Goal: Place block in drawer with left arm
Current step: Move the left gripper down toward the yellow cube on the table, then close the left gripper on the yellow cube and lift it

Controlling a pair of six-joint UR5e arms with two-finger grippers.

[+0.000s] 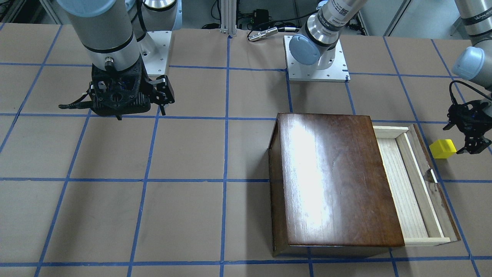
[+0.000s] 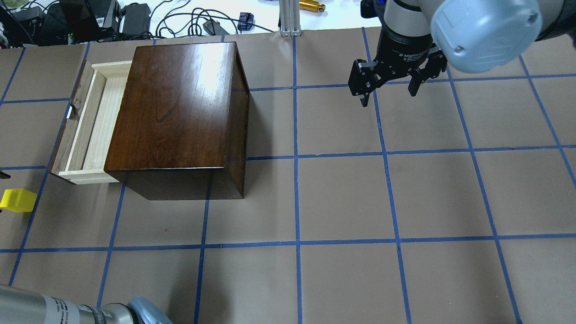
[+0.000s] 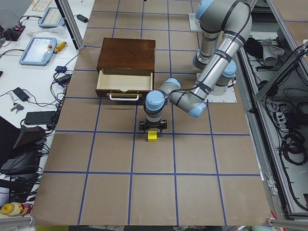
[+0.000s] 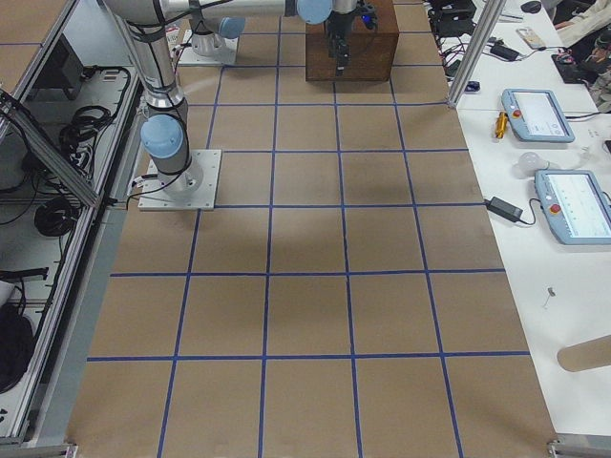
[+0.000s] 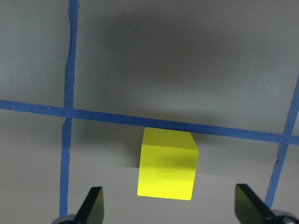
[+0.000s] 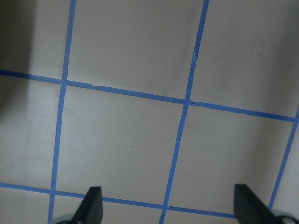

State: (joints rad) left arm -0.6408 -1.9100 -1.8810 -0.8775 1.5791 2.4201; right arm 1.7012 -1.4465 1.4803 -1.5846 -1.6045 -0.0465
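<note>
The yellow block [image 1: 442, 149] sits on the table just beyond the open drawer's dark front panel. It also shows in the overhead view [image 2: 17, 200], the left view [image 3: 153, 136] and the left wrist view [image 5: 167, 164]. My left gripper [image 1: 472, 144] hovers over the block, open and empty, and its fingertips [image 5: 96, 205] stand wide to either side. The drawer [image 1: 399, 184] is pulled out of the dark brown box [image 1: 334, 177], and its pale tray is empty. My right gripper [image 1: 117, 104] is open and empty, far off over bare table.
The arms' base plates [image 1: 317, 65] are at the robot's edge of the table. Blue tape lines grid the brown table [image 2: 342, 198]. The drawer's metal handle [image 3: 124, 96] faces the block. Cables, tablets and gear lie on the side benches.
</note>
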